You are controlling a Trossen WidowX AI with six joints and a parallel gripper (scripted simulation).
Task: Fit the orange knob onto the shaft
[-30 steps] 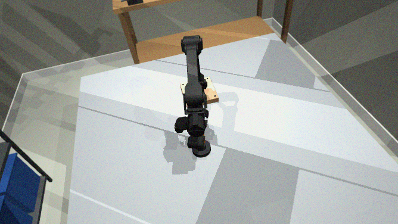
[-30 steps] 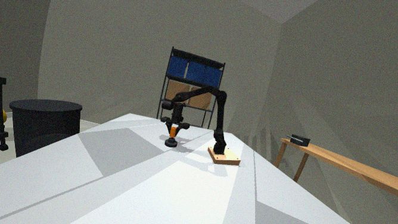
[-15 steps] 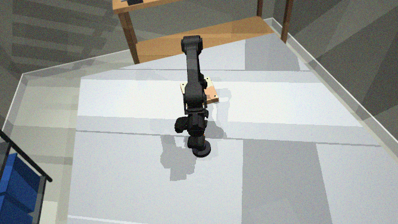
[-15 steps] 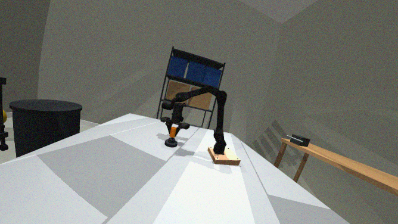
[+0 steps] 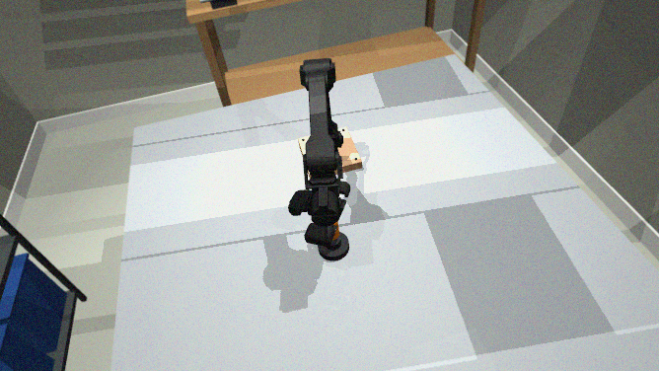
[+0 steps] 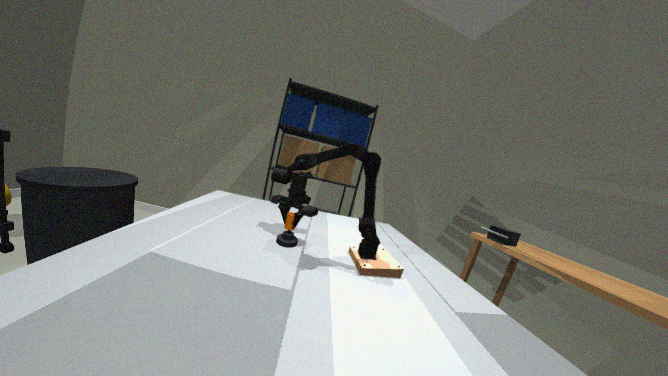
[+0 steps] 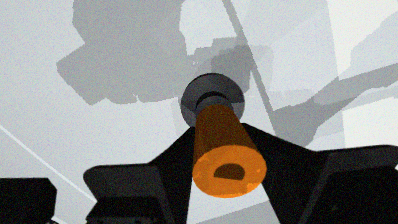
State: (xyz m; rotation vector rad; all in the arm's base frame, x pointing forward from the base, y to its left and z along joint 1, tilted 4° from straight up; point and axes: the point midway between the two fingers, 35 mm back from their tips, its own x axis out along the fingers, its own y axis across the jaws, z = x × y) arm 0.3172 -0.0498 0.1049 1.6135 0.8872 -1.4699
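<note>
The orange knob (image 5: 336, 231) (image 6: 289, 220) (image 7: 220, 125) is a tall, roughly upright cylinder. My gripper (image 6: 290, 218) (image 7: 217, 129) is shut on it, one finger on each side. The wrist view shows its top face with a D-shaped hole, flat side toward the bottom of the picture. The dark round pedestal (image 5: 335, 252) (image 6: 287, 241) (image 7: 212, 82) stands below the knob. In the exterior view a short dark neck shows between the knob's lower end and the pedestal's base, so the knob is not down on the base. Whether the shaft's tip is in the hole is hidden.
The arm's wooden base board (image 5: 351, 148) (image 6: 382, 270) is on the white table (image 5: 222, 306) (image 6: 225, 270). A black drum (image 6: 77, 215), a shelf rack with blue bins (image 6: 327, 120) and a wooden bench (image 6: 590, 280) stand beyond the table. Shadows lie around the pedestal.
</note>
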